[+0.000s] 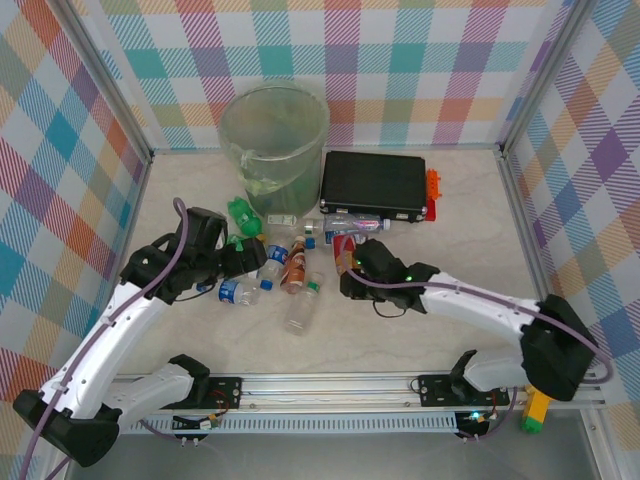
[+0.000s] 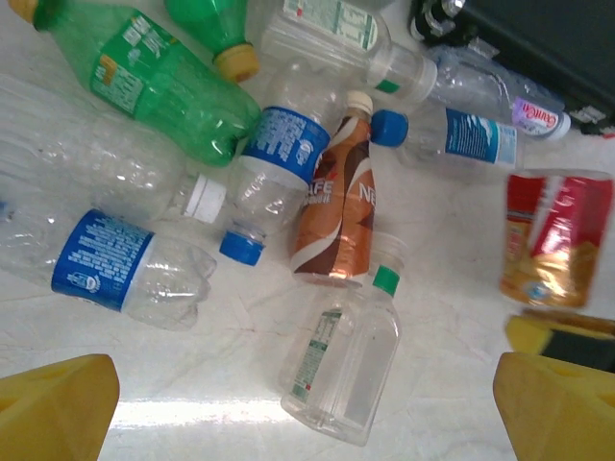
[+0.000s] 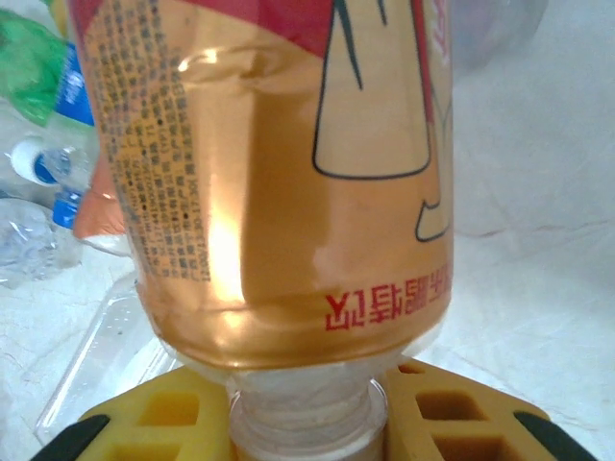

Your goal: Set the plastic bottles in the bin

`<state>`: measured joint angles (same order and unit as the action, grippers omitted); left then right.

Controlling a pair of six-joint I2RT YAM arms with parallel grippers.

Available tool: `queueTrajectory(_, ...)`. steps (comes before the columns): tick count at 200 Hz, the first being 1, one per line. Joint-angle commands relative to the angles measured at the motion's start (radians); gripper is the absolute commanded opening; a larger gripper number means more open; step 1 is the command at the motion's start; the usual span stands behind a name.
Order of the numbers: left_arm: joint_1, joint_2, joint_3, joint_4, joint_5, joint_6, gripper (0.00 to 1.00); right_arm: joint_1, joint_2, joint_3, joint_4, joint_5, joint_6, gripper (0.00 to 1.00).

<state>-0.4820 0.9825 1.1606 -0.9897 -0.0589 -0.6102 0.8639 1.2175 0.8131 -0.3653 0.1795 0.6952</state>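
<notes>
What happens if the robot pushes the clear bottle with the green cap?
The clear bottle looks empty, so it is probably light and would skid easily. Its sides look flattish, so it may slide rather than roll.

— Top camera's perched high behind the arm bases [image 1: 205,385], gazing down and forward over the whole table [image 1: 460,240], right out to the bin [image 1: 274,130] by the back wall [image 1: 400,60].
— And the left wrist camera hovers over the bottle pile [image 2: 240,163], pointing nearly straight down, fairly close in.
— Right wrist camera's closer yet, nose up against the red-and-gold bottle [image 3: 288,192], looking along it from the neck end.
— Same bottle sits at the left wrist view's right edge, and the top view takes in it and the brown bottle [image 2: 332,216] too.
</notes>
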Motion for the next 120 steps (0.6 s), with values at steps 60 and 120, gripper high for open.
queueTrajectory(60,-0.008,-0.048,0.112,-0.049,-0.158,-0.007,0.99,-0.039,0.162,0.528,-0.157,0.124,-0.341,0.27)
queueTrajectory(120,-0.008,-0.136,0.123,-0.116,-0.201,-0.013,1.0,-0.1,0.453,0.977,-0.184,0.014,-0.471,0.28)
